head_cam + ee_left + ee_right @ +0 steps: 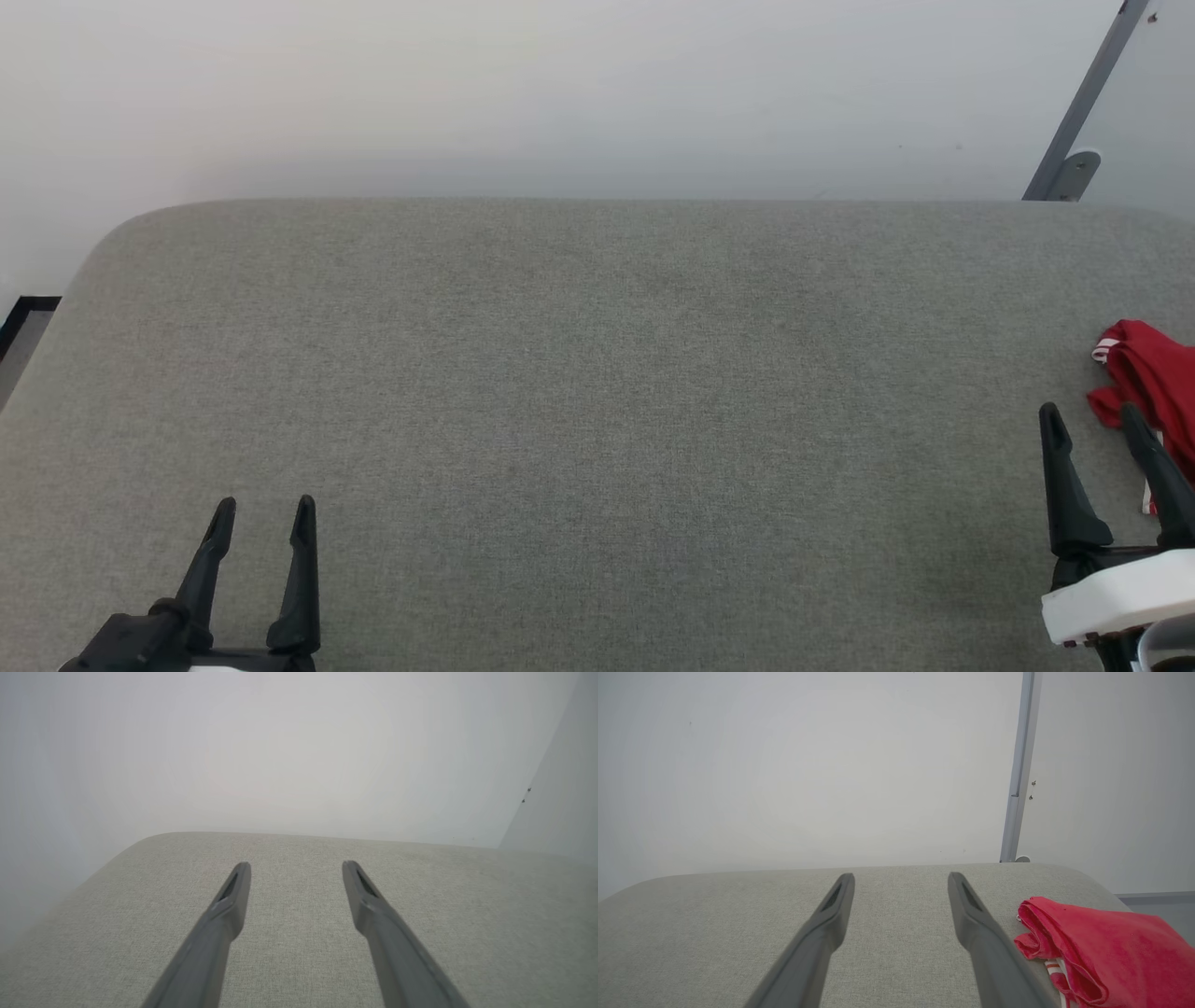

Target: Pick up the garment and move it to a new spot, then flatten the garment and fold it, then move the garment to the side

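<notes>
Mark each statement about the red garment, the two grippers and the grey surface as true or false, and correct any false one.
1. The garment lies far to the robot's right on the grey surface. True.
2. The right gripper is clamped on the garment. False: its jaws stand open and hold nothing, and the garment lies outside them, to their right.
3. The left gripper is open and empty. True.
4. The garment is spread flat and neatly folded. False: it is bunched in a crumpled heap.
</notes>
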